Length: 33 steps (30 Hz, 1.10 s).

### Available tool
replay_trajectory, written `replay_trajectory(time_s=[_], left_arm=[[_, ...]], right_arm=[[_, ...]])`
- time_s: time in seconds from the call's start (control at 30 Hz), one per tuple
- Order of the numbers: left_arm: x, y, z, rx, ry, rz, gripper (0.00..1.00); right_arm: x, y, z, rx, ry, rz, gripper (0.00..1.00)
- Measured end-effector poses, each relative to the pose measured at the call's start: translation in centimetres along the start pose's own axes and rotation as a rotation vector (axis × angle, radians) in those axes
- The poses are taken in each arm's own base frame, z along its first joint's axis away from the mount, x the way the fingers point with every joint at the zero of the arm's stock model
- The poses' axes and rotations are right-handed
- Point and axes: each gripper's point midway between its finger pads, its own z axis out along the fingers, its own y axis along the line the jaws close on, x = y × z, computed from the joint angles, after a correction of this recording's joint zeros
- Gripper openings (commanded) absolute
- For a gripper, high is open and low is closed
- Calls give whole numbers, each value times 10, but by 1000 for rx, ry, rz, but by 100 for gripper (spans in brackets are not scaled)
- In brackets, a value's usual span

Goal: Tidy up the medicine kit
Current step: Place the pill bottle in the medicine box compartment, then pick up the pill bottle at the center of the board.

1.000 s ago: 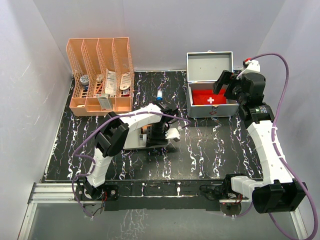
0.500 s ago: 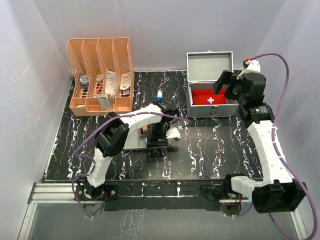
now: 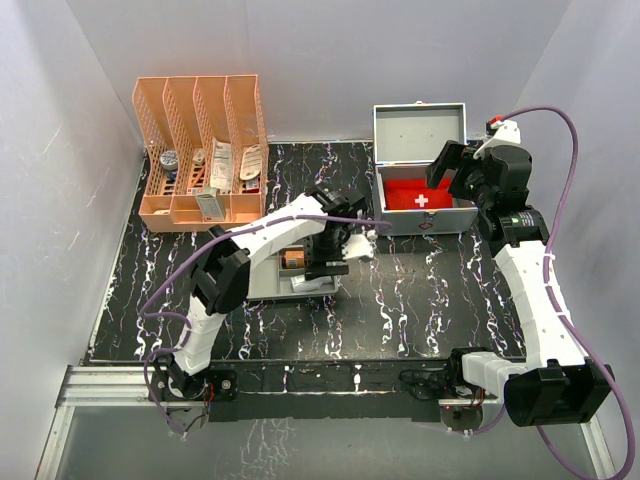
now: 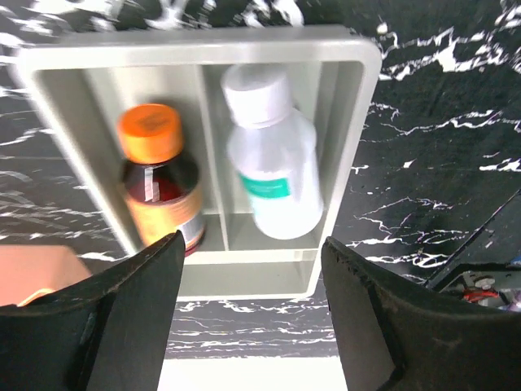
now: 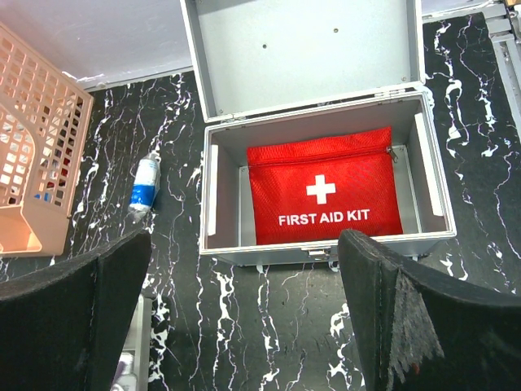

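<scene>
The medicine kit [image 3: 392,205] stands open at the back right, its lid [image 5: 301,57] upright and a red "FIRST AID KIT" pouch [image 5: 321,195] lying inside. My right gripper [image 5: 244,240] hovers open above the kit, holding nothing. My left gripper [image 4: 250,244] is open above a shallow grey tray [image 4: 342,73] near the table's middle. In the tray lie a brown bottle with an orange cap [image 4: 159,183] and a white bottle [image 4: 273,163], side by side in separate compartments. Nothing is between the left fingers.
An orange slotted rack [image 3: 205,150] with several packets and small items stands at the back left. A small white and blue tube [image 5: 146,183] lies on the black marbled table between the rack and the kit. White walls enclose the table.
My left gripper's jaws have spread wider and it has drawn up and toward the back right, away from the tray. The right arm has not moved.
</scene>
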Motion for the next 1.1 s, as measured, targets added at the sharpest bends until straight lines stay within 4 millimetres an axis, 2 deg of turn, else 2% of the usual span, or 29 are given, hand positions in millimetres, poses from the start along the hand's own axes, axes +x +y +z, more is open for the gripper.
replay_trajectory(time_s=[0.07, 0.2, 0.3, 0.4, 0.47, 0.57, 0.67, 0.77, 0.83, 0.9, 1.1], left_arm=[[-11, 8, -20, -36, -46, -16, 66], [-18, 12, -44, -67, -90, -54, 67], [-22, 18, -50, -90, -116, -89, 69], [-29, 32, -53, -129, -163, -122, 70], [-34, 49, -57, -151, -212, -149, 70], [-41, 96, -64, -187, -333, -194, 73], [-27, 144, -58, -219, -376, -229, 74], [-10, 186, -42, -246, -374, -289, 75], [-5, 209, -27, -263, -378, -344, 76], [-5, 221, -13, -272, -385, -405, 76], [-18, 230, 20, -275, -464, -605, 77]], right_arm=[[0, 0, 0, -1, -1, 0, 98], [-1, 1, 0, -7, -4, 0, 98], [-3, 3, 1, -18, -11, -1, 98], [-3, 4, 3, -25, -9, 0, 98], [-2, 4, 6, -27, -2, 0, 98], [-4, 5, 12, -30, 6, -2, 98], [-9, 7, 13, -38, 0, -3, 98], [-17, 10, 11, -47, -16, -4, 98], [-20, 11, 10, -49, -24, -4, 98], [-21, 12, 9, -51, -25, -3, 98], [-24, 14, 4, -60, -37, 10, 98]])
